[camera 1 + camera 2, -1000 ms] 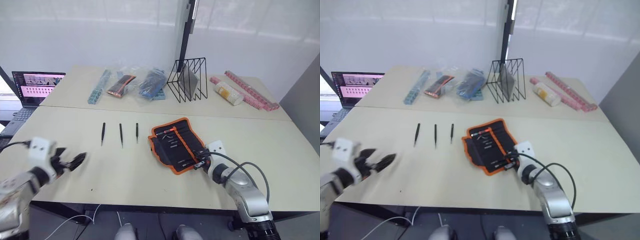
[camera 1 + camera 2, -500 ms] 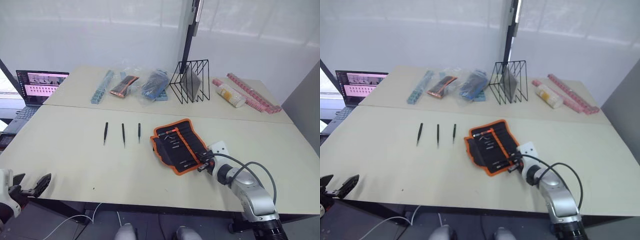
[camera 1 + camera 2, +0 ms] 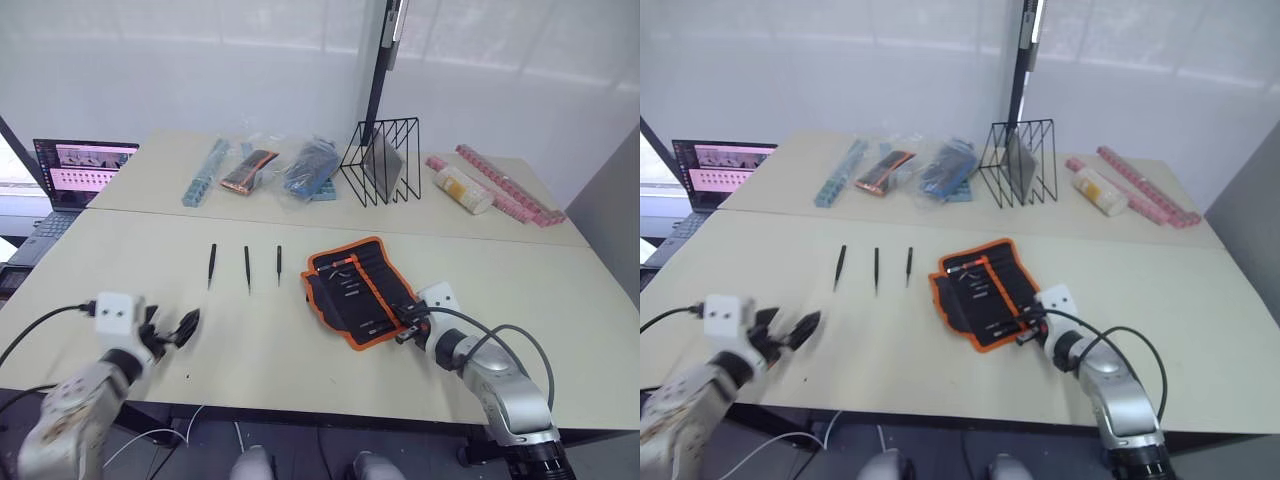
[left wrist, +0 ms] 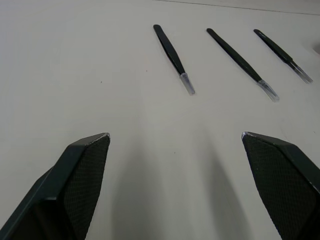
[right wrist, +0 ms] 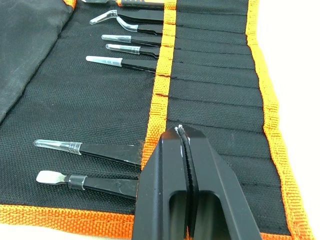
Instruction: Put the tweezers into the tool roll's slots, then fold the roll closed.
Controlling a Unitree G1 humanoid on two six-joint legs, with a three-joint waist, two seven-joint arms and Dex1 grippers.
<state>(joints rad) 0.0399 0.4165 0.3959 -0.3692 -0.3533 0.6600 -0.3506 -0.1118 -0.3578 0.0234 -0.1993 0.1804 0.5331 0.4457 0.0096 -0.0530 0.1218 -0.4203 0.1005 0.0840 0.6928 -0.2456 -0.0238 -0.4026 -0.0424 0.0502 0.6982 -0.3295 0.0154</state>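
Tweezers (image 3: 247, 269) — three loose beside open tool roll (image 3: 355, 290).

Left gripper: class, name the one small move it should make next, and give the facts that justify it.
Probably ease the left gripper forward and down over the nearest tweezers. Its fingers are open and empty, three tweezers lie loose ahead of it, and the tool roll lies open with free slots.
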